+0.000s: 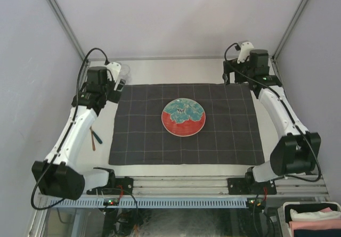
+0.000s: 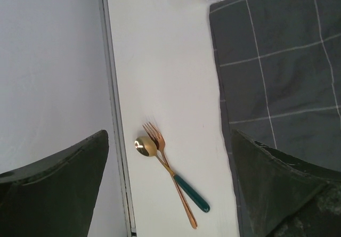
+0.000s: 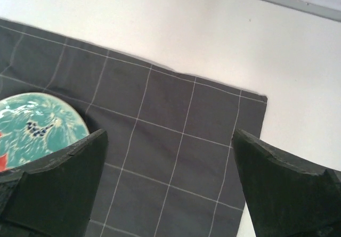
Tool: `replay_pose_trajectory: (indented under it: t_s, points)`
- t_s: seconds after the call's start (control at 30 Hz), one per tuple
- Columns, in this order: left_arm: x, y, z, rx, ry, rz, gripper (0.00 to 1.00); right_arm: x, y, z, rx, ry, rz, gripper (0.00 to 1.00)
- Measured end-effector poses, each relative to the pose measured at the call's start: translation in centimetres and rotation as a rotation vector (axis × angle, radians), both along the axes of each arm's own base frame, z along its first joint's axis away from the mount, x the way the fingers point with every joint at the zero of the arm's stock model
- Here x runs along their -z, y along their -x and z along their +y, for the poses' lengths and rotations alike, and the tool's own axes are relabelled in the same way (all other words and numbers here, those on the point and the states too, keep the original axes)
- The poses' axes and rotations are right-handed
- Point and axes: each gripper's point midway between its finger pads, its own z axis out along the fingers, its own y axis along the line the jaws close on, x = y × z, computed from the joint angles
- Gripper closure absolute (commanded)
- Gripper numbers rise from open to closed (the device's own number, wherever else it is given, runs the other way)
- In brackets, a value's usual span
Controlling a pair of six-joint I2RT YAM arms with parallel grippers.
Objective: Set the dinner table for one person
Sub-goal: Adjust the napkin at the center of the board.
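Note:
The off-white dinner table (image 1: 176, 66) carries a dark grey checked cloth (image 1: 186, 122) with a teal and red plate (image 1: 183, 117) at its middle. A gold spoon with a green handle (image 2: 184, 186) and a copper fork (image 2: 160, 144) lie crossed on the bare table left of the cloth; they also show in the top view (image 1: 93, 138). A clear glass (image 1: 121, 72) stands by the cloth's far left corner. My left gripper (image 2: 170, 194) is open and empty, above the cutlery. My right gripper (image 3: 170, 189) is open and empty over the cloth's far right corner (image 3: 256, 96), with the plate (image 3: 37, 125) to its left.
Grey metal rails (image 2: 112, 88) edge the table, close to the cutlery on the left. White walls enclose the left, back and right sides. A bin with folded cloths (image 1: 314, 218) sits below the table's near right corner.

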Motion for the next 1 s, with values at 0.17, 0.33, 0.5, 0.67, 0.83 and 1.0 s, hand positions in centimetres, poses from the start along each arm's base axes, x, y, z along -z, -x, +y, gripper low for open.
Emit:
replay_pose_trajectory:
  t_s: [0.17,0.33,0.5,0.67,0.83,1.0]
  points:
    - [0.1,-3.3,0.1,-0.033,-0.012,0.024,0.0,4.5,-2.8,1.1,0.023,0.041,0.099,0.0]
    - [1.2,-8.0,2.3,-0.171,0.099,0.043,0.0,8.1,-4.6,1.7,0.038,0.09,0.181,0.0]
    - [6.1,-10.4,5.6,-0.295,0.181,0.169,0.02,8.2,-6.7,2.6,0.03,0.086,0.192,0.0]
    - [11.9,-9.9,5.0,-0.289,0.217,0.341,0.04,10.2,-6.2,4.3,-0.013,0.088,0.253,0.0]
    - [13.4,-8.9,2.3,-0.204,0.259,0.411,0.05,13.5,-5.3,6.5,-0.07,0.097,0.337,0.0]
    - [14.2,-9.4,-0.5,-0.129,0.26,0.448,0.02,16.0,-5.1,7.0,-0.082,0.108,0.4,0.0]
